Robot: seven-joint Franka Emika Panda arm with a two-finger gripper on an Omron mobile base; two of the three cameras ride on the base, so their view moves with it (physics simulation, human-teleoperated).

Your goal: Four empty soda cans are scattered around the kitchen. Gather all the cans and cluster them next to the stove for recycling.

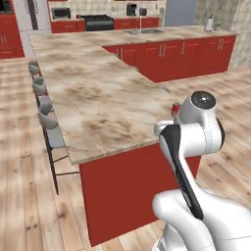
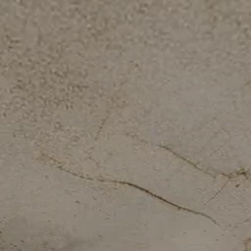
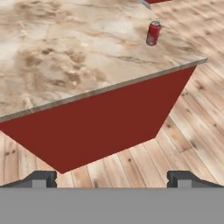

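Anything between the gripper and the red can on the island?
Nothing visible. The open gripper hangs off the counter's end, and only bare marble lies between the edge and the red can standing near the corner.

Broad beige-brown marble tabletop (image 1: 98,98) of the kitchen island, brown-veined, set on a red cabinet base (image 3: 100,127) above a wood plank floor (image 1: 19,196). One red soda can (image 3: 153,33) with a silver top upright on the marble near the right-hand corner in the hand view, close to the edge, also glimpsed in the left base view as a red can just beside the robot's white arm. Far stretch of the same tabletop with a sink (image 1: 144,31) let into it, the marble around the can bare.
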